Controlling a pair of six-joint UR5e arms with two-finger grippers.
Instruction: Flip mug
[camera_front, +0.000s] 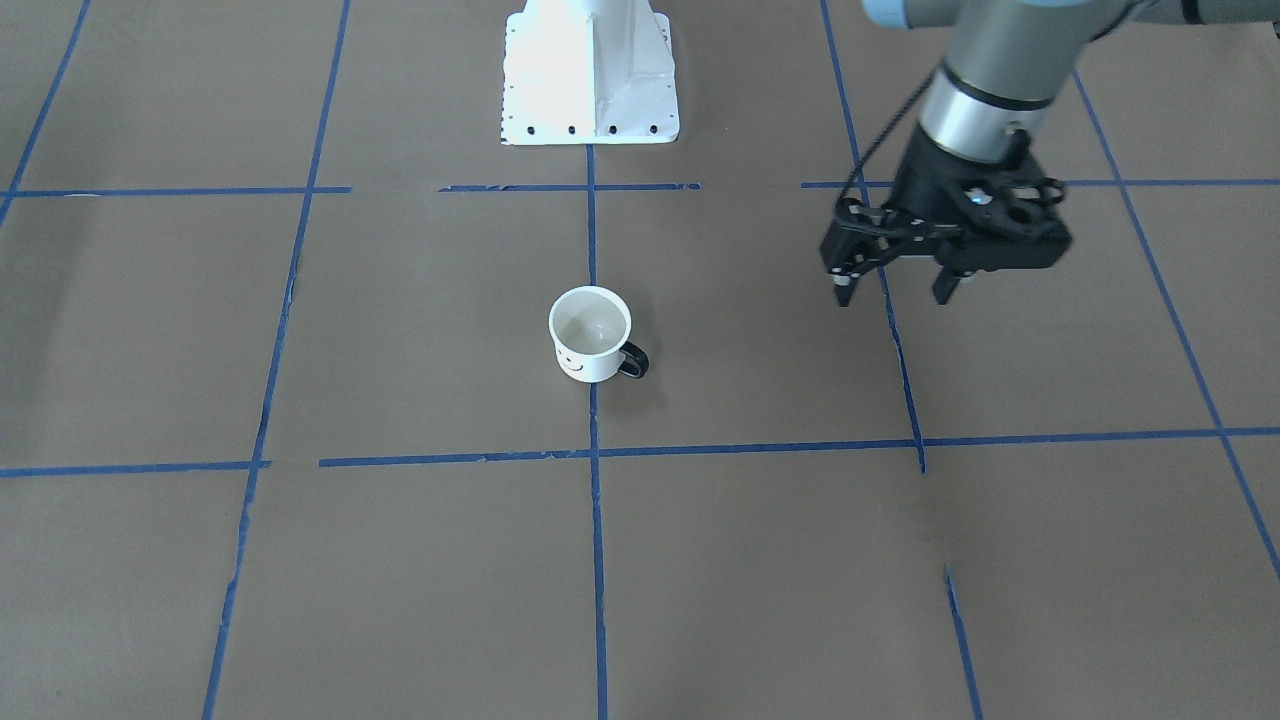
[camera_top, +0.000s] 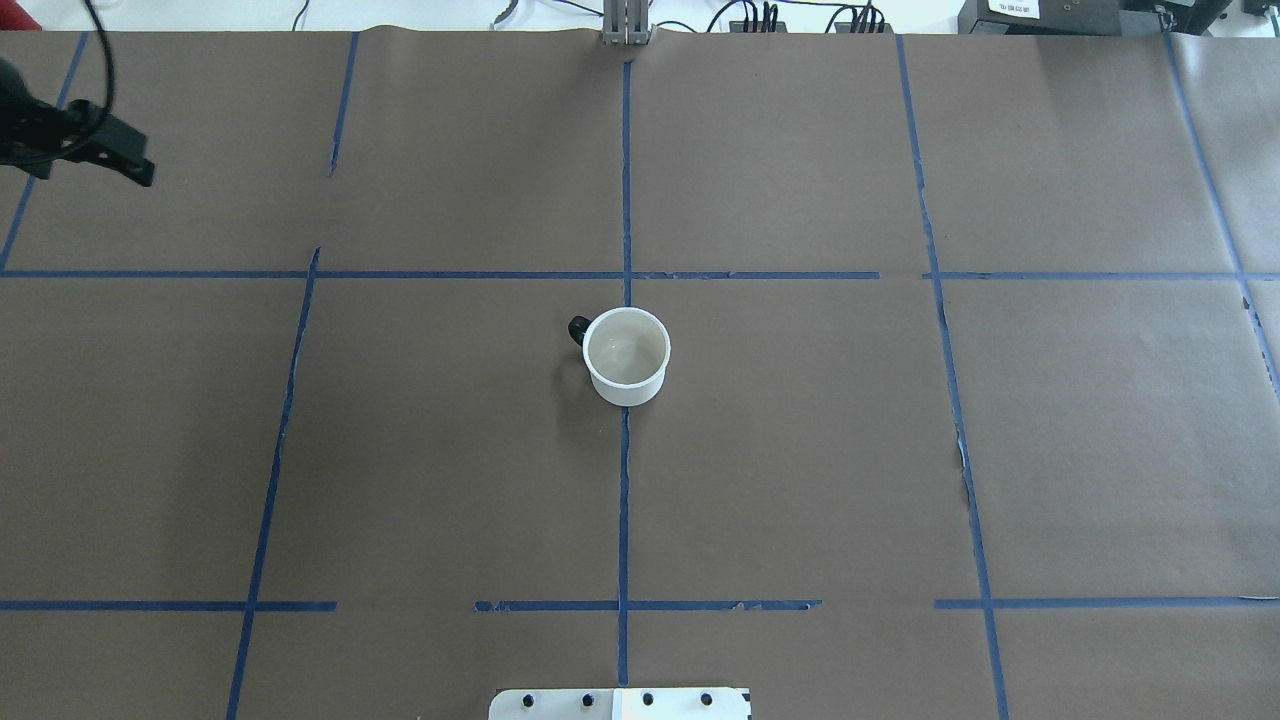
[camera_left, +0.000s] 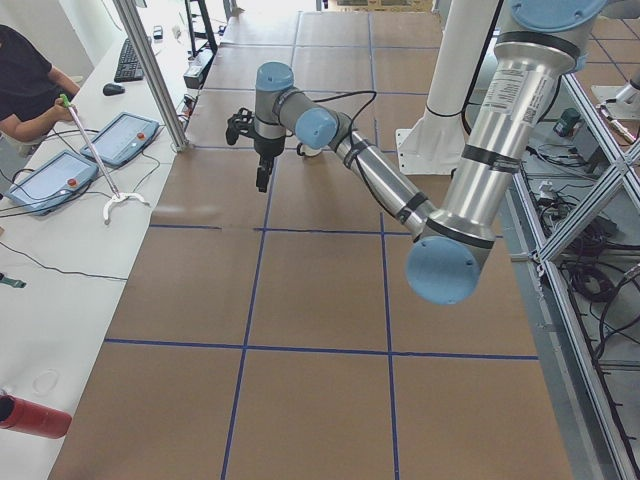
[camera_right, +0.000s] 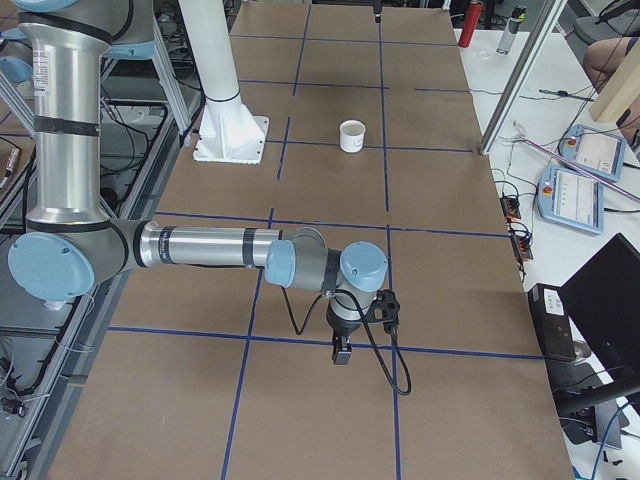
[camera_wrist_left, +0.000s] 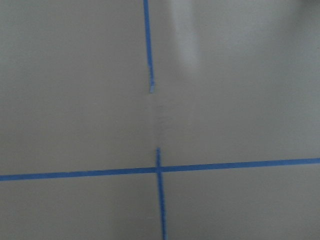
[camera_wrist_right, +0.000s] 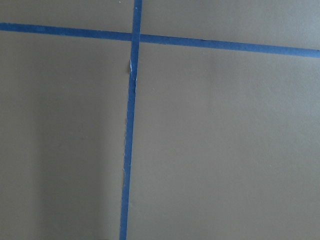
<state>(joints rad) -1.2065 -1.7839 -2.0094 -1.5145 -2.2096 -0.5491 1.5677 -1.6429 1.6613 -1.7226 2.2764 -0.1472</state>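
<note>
Black and spread wide, my left gripper (camera_front: 893, 292) hangs over the brown table (camera_front: 420, 580), well apart from the mug (camera_top: 626, 355). It stands mouth up on the centre tape line (camera_top: 623, 500), handle (camera_top: 578, 330) toward my left. Likely light, stiff, slick enamel; I would pinch the rim wall away from the handle. My right gripper (camera_right: 342, 352) hangs farther right; spread or pressed, I cannot tell.

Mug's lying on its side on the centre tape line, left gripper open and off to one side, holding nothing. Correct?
The mug is not on its side: it stands upright, mouth up, as the overhead exterior view shows. The rest holds: it sits on the centre tape line, and the left gripper is open, off to one side, holding nothing.
</note>
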